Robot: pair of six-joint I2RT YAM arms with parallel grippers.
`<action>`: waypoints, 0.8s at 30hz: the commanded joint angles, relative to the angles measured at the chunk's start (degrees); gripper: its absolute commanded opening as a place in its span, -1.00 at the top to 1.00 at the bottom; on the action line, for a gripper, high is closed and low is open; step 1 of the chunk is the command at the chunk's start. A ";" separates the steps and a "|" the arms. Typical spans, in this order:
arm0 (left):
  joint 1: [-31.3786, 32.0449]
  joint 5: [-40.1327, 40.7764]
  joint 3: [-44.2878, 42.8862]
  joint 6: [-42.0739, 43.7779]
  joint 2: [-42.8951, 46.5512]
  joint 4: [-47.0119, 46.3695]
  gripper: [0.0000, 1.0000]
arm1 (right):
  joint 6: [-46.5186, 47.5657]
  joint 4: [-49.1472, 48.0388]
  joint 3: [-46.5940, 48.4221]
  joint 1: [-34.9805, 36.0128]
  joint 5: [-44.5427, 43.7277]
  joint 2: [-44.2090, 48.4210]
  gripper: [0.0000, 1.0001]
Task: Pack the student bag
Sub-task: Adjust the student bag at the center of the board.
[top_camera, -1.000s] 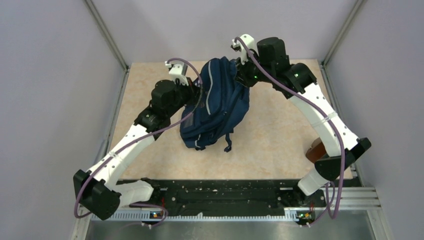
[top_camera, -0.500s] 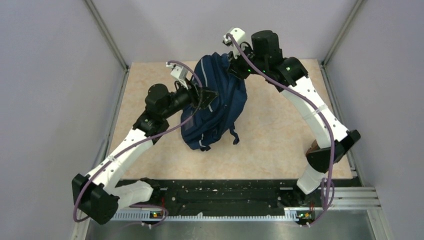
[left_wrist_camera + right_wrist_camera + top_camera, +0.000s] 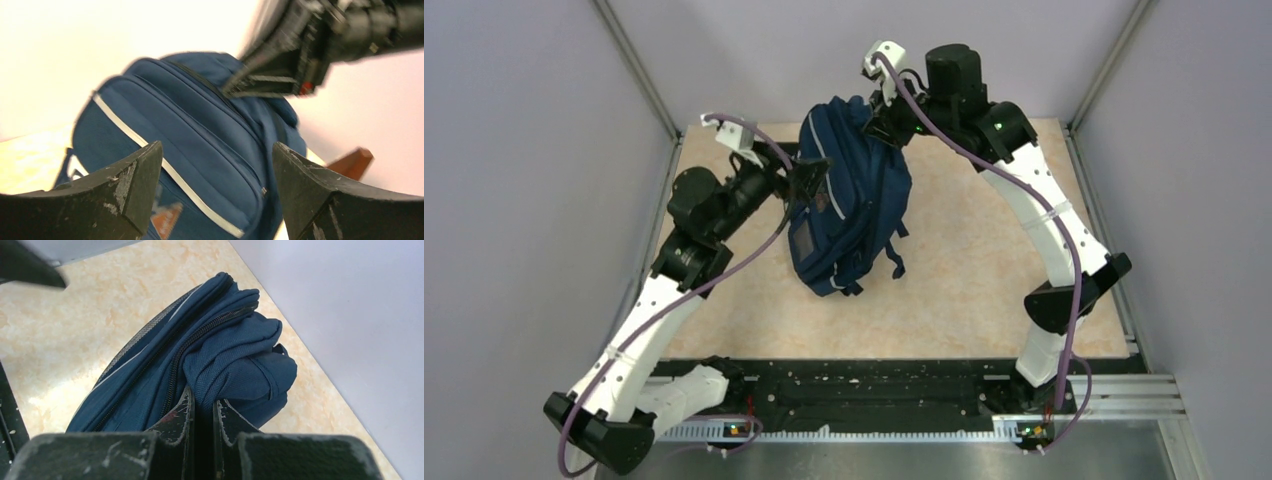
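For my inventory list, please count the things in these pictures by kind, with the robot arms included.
navy-blue fabric backpack with grey-white stripes: 1
white-and-black robot arms, left and right: 2
reddish-brown object, partly hidden behind the left gripper: 1
Total: 4

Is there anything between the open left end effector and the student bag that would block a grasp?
Nothing visible does. The student bag lies directly ahead of the left end effector, which is open. The right end effector is shut on the bag's top fabric, above that line.
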State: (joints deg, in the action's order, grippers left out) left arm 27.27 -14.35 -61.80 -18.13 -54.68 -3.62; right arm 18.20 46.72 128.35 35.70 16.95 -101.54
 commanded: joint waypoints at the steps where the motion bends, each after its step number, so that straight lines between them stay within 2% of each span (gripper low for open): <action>1: -4.72 2.53 -9.95 0.39 -6.09 3.44 -0.73 | 3.57 -30.93 7.39 -0.99 8.84 8.78 1.00; 6: -11.76 -8.37 -21.56 1.38 -18.01 5.99 -0.85 | 2.64 -33.78 2.42 -0.99 12.50 10.92 1.00; 9: -12.58 -12.39 -26.38 0.78 -23.33 8.43 -0.91 | 2.84 -33.45 1.30 -0.99 12.63 11.27 1.00; 11: -12.59 -12.02 -27.44 0.22 -24.61 10.56 -0.92 | 3.26 -33.40 0.59 -1.00 12.22 11.43 1.00; 14: -12.59 -7.96 -25.52 -1.70 -23.94 11.48 -0.93 | 3.58 -33.64 -0.41 -0.99 11.79 11.58 1.00; 17: -12.59 -9.00 -22.65 -3.50 -23.58 9.85 -0.93 | 3.37 -33.89 -0.97 -1.00 12.36 11.33 1.00; 19: -12.51 -12.89 -20.28 -0.29 -22.25 5.74 -0.93 | 3.14 -33.81 -1.00 -0.99 13.30 11.03 1.00; 21: -12.33 -15.72 -15.14 2.14 -19.15 -3.65 -0.93 | 2.84 -33.70 -1.31 -0.98 14.15 10.76 1.00; 24: -12.24 -21.90 -10.06 13.01 -14.95 -11.82 -0.96 | 2.70 -33.71 -2.67 -0.99 16.35 10.97 1.00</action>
State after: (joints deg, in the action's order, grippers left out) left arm 14.70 -27.09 -76.40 -16.93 -76.58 -0.32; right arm 18.87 38.74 122.58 34.76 25.85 -100.05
